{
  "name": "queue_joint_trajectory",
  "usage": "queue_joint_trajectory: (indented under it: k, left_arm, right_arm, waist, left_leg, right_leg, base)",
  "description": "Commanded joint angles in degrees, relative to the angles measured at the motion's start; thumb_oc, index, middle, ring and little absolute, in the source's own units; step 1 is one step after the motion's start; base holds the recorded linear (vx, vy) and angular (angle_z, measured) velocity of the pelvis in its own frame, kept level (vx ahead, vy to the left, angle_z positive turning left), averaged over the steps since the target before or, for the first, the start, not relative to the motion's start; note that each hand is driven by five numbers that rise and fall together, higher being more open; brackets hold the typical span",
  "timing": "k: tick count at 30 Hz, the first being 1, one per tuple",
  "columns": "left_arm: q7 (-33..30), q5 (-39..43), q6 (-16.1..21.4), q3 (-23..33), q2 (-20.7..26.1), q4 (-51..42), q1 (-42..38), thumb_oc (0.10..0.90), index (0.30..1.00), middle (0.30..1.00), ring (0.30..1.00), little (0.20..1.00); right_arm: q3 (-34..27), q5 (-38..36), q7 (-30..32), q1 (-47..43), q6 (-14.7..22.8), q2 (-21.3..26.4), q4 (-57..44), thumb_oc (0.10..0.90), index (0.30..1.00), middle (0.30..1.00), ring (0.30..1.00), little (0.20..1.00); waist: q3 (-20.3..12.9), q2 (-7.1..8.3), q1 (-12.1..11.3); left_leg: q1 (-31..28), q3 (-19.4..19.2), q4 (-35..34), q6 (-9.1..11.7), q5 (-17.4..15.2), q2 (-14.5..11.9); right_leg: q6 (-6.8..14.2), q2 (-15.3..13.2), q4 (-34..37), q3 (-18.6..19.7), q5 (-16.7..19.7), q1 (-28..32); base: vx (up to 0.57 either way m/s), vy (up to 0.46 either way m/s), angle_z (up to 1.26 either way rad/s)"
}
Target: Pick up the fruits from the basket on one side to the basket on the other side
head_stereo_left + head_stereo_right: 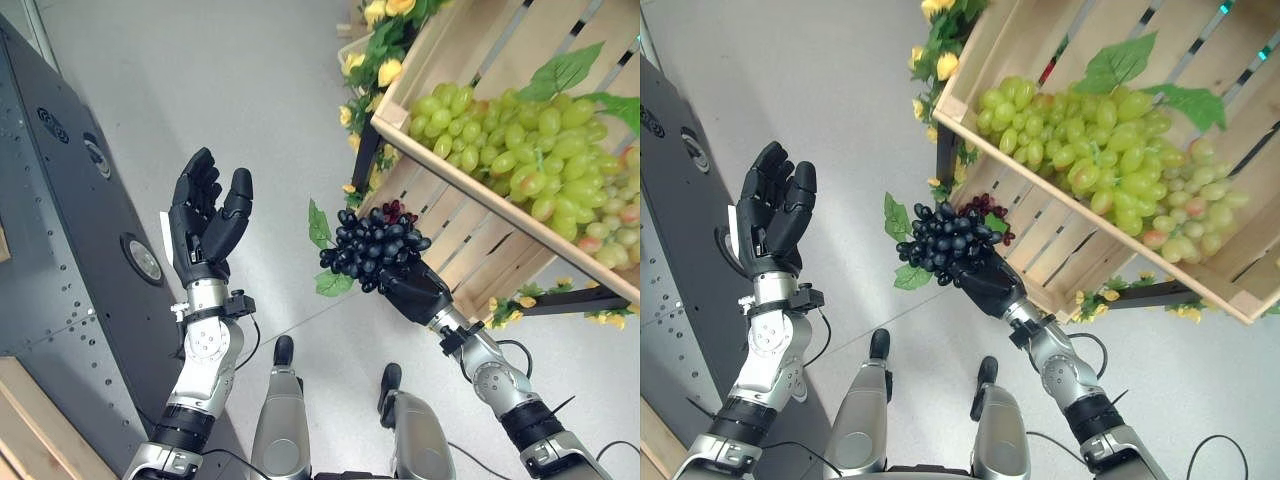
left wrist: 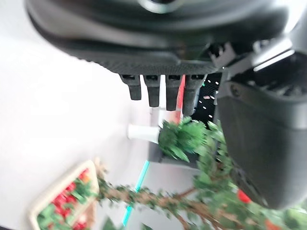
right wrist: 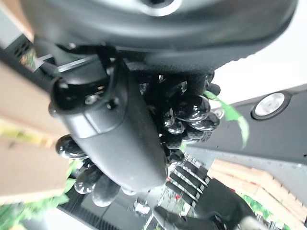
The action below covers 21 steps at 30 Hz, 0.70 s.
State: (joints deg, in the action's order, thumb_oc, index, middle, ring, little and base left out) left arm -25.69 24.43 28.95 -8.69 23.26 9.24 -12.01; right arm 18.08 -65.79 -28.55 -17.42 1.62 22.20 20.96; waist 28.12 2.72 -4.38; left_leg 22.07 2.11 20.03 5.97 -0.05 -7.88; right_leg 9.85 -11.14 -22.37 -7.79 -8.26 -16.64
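Observation:
A bunch of black grapes (image 1: 372,245) with green leaves sits in my right hand (image 1: 412,290), whose fingers curl round it, held in the air just in front of the lower wooden crate (image 1: 470,245). The right wrist view shows the thumb (image 3: 120,129) pressed over the black grapes (image 3: 187,112). A large bunch of green grapes (image 1: 520,150) lies in the tilted upper wooden crate (image 1: 470,60). My left hand (image 1: 205,215) is raised at the left, palm inward, fingers relaxed and holding nothing; its fingers (image 2: 158,88) show straight in the left wrist view.
Yellow flowers and foliage (image 1: 375,45) trim the crate stand. A dark grey metal unit (image 1: 70,230) runs along the left side. Light floor (image 1: 220,80) lies between the two.

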Motion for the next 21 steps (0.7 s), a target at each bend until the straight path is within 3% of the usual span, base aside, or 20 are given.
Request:
queue_joint_trajectory:
  k: [1,8,18,21]
  left_arm:
    - [-1.6,-4.81,5.43,-1.3,1.09,-4.79,-5.72,0.8,0.9,0.9,0.9,0.9]
    - [-2.46,-4.77,6.31,-3.09,-0.38,-3.29,-9.99,0.8,0.9,0.9,0.9,0.9]
    - [-1.8,-5.1,6.84,-3.45,-1.06,-2.65,-11.27,0.8,0.9,0.9,0.9,0.9]
    - [-1.16,-4.26,6.54,-3.46,-0.68,-2.14,-11.76,0.8,0.9,0.9,0.9,0.9]
  right_arm:
    - [-3.86,-5.57,-0.06,-6.5,8.01,-0.42,-2.94,0.4,0.3,0.3,0.3,0.3]
    - [-4.99,-8.43,1.69,-15.39,9.15,2.13,2.37,0.4,0.3,0.3,0.3,0.3]
    - [-6.69,-11.45,2.07,-20.37,11.59,3.68,6.32,0.4,0.3,0.3,0.3,0.3]
    - [-9.44,-17.51,4.75,-22.27,13.81,4.15,7.84,0.4,0.3,0.3,0.3,0.3]
  waist:
    - [-2.2,-0.08,-0.51]
    - [1.5,-1.87,-0.72]
    - [1.67,-3.09,-0.8]
    - [1.67,-3.27,-0.9]
  left_leg:
    - [5.8,2.39,8.99,0.79,-3.96,0.71]
    - [9.65,2.81,10.88,0.65,-2.02,2.04]
    - [12.89,2.29,11.77,0.18,-1.04,2.38]
    - [14.04,2.43,12.35,0.24,-0.49,2.61]
  right_leg:
    - [-6.19,1.34,1.13,0.31,4.02,-0.95]
    - [-7.28,2.35,-1.97,0.17,3.01,-4.72]
    - [-7.58,2.9,-2.33,-0.01,2.82,-7.19]
    - [-7.59,3.29,-2.03,-0.14,2.97,-7.66]
  base:
    - [-0.07,-0.016,0.07]
    - [-0.07,-0.018,0.01]
    - [0.01,-0.012,0.01]
    - [0.02,-0.046,0.0]
